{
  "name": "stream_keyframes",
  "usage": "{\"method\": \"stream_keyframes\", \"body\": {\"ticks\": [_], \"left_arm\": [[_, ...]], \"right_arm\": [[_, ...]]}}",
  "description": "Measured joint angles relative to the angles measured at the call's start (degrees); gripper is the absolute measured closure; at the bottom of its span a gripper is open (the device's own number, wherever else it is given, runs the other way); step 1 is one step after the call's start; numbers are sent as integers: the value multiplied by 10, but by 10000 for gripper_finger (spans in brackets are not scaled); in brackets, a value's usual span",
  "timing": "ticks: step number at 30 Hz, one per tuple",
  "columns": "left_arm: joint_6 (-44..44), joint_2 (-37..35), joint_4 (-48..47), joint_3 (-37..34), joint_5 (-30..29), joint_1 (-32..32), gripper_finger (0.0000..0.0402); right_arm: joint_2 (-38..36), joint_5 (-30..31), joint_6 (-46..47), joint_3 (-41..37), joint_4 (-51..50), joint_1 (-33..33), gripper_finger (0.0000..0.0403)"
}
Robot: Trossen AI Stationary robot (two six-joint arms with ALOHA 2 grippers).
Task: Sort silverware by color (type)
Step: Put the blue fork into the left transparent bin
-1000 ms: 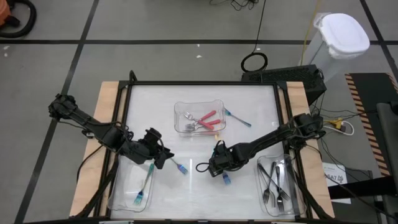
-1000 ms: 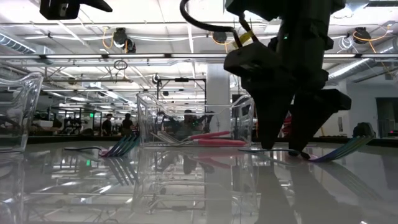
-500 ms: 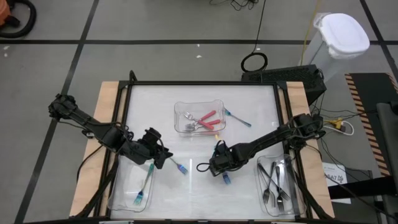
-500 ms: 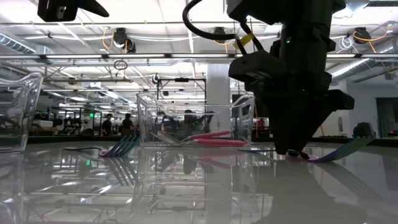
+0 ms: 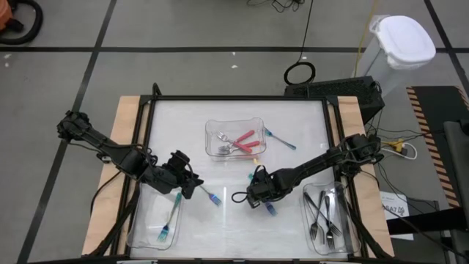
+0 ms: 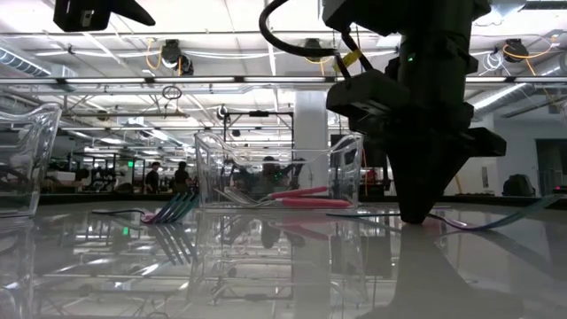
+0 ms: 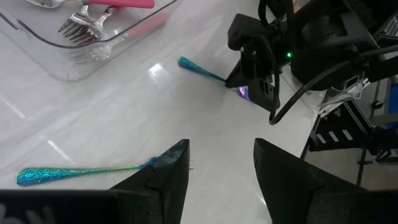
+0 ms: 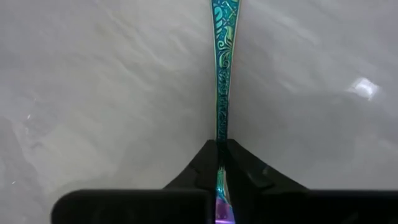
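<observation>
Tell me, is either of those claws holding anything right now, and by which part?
Yes. The right gripper is shut on a teal utensil, pinching its slim handle partway along. The left gripper holds nothing.

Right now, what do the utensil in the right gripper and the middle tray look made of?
Teal utensil: probably metal with an iridescent teal-green coating; embossed scrollwork, glossy sheen. The right gripper is shut on it. Middle tray: clear glossy plastic, apparently; the table shows through its walls.
</observation>
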Motion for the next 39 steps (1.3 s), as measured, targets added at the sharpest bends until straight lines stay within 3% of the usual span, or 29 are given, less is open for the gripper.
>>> {"method": "stream_keyframes", "body": {"ticks": [8, 14, 22, 29, 33, 39], "left_arm": [[-30, 0, -1, 0, -24, 0, 223], [-107, 0, 1, 0, -34, 9, 223], [-105, -2, 30, 0, -34, 19, 223], [-72, -17, 100, 0, -35, 44, 220], [-33, -39, 160, 0, -54, 54, 193], [25, -66, 170, 28, -161, 59, 126]], "right_arm": [[-23, -16, -3, 11, 5, 2, 393], [-45, 24, -5, 30, 2, 1, 395], [-61, 71, -53, 114, 1, 5, 395], [-61, 75, -107, 188, -20, -1, 395], [-61, 74, -144, 232, -86, -12, 395], [-61, 74, -210, 311, -180, -40, 395]]}}
